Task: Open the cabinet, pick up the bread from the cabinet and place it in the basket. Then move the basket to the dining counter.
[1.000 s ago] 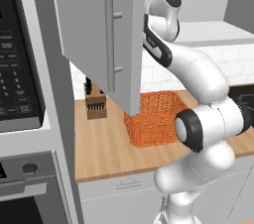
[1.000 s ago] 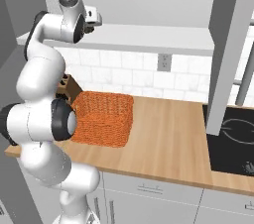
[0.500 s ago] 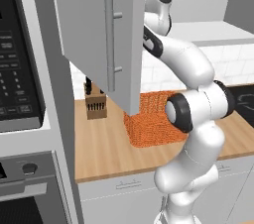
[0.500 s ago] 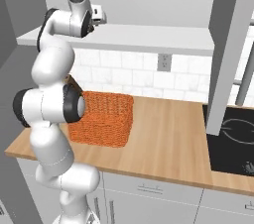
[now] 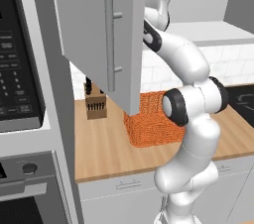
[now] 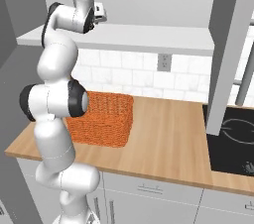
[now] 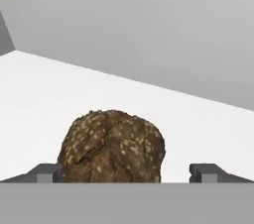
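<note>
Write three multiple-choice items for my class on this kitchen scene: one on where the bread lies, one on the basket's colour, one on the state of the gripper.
1. Where does the bread lie?
A. On the white shelf inside the cabinet
B. In the basket
C. On the stove top

2. What colour is the woven basket?
A. Blue
B. Orange
C. White

3. How does the gripper stand?
A. Shut on the bread
B. Shut on the door handle
C. Open, a finger tip on each side of the bread

Answers:
1. A: the hand view shows the seeded brown bread resting on the white shelf of the cabinet.
2. B: the basket on the wood counter is orange in both base views.
3. C: the gripper has its two tips set wide, with the bread between them and not clamped.
</note>
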Motion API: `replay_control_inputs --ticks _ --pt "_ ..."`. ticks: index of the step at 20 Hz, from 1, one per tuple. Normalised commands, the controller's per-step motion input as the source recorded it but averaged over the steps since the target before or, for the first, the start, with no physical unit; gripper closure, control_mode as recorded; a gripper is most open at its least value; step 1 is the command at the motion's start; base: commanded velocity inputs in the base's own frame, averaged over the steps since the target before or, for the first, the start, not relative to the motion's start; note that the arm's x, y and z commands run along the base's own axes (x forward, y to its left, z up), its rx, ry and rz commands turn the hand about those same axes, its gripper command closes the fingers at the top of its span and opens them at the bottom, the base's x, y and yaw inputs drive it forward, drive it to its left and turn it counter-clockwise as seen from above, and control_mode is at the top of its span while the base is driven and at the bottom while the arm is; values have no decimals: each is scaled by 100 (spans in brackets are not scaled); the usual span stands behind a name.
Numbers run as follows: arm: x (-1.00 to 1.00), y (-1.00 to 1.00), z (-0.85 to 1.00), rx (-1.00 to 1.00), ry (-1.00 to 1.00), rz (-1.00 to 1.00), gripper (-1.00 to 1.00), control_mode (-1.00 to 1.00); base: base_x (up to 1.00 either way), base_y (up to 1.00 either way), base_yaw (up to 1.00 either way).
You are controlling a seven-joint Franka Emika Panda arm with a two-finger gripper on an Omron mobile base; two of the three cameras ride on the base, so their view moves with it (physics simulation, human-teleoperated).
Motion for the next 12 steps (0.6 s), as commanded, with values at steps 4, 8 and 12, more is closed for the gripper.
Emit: replay_control_inputs --ticks 4,8,12 --pt "0 0 -6 0 0 15 -100 -100 0 0 0" --pt "0 0 -9 2 0 15 -100 -100 0 0 0" --pt "0 0 -13 0 0 14 -100 -100 0 0 0"
